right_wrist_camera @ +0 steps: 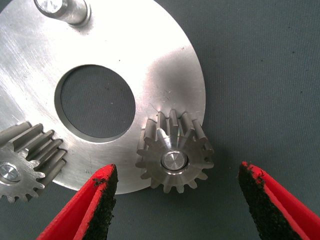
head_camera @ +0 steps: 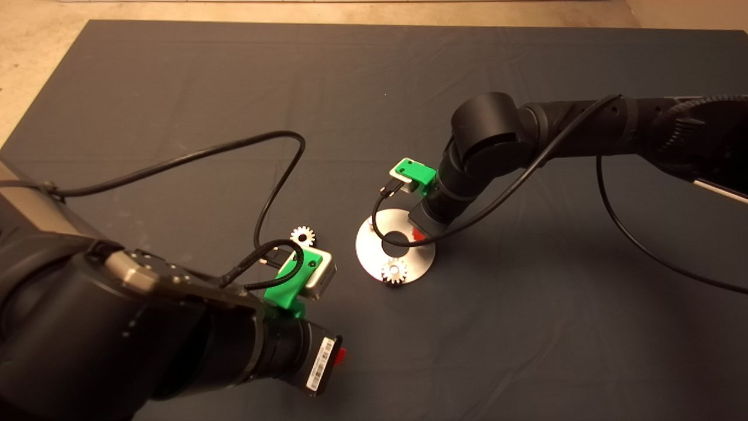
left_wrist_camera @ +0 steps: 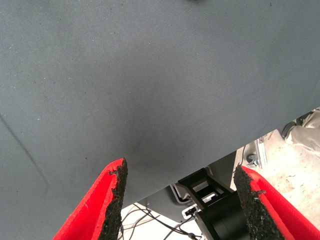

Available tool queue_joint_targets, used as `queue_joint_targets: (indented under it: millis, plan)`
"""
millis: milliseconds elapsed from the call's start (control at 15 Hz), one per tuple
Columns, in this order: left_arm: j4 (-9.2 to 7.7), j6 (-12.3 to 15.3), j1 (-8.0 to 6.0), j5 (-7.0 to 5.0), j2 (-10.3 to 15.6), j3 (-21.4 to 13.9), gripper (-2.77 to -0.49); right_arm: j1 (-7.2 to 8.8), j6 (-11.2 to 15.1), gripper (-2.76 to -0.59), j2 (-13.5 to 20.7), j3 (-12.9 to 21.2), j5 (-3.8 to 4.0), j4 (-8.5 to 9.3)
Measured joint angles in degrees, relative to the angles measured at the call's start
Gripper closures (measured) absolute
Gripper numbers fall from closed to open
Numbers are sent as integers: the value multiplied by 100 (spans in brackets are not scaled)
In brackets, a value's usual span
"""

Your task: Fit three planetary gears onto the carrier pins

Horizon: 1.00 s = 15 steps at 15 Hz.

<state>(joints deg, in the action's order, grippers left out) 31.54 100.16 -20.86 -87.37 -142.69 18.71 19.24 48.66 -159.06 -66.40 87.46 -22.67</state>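
Observation:
The shiny round disc lies mid-mat and also shows in the right wrist view. One planetary gear sits on a carrier pin between my right gripper's open fingers, not touched by them. A second gear sits on another pin and shows in the head view. The third pin is bare. A loose gear lies on the mat left of the disc. My right gripper hangs over the disc's right part. My left gripper is open and empty near the front edge of the mat.
Black cables loop from both wrists across the mat, one over the disc. The left wrist view looks past the mat's edge at robot parts and floor.

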Motion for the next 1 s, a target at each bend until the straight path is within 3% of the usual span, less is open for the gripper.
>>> queue_joint_targets:
  millis: [333,400,533,667,733,867,933,1000]
  plan:
    - [1,-44,0,20,11,0,-147,17,9,-176,7,70,5,0]
    - [1,-62,1,38,51,0,-147,102,29,-176,21,169,0,0]
    - [1,-101,0,35,129,0,-147,613,113,-176,159,476,-5,18]
    - [-2,-105,0,30,143,0,-147,1270,338,-176,724,1164,-46,99]
    - [-2,-105,0,38,140,0,-147,1396,447,-176,1154,1607,-36,166]
    - [-2,-165,2,36,125,0,-147,1340,792,-176,1992,2607,95,402]
    - [1,-222,-9,41,102,0,-147,1255,1055,-176,2275,3100,88,523]
    - [-2,-273,-13,61,94,0,-147,1055,1384,-176,2528,3540,74,601]
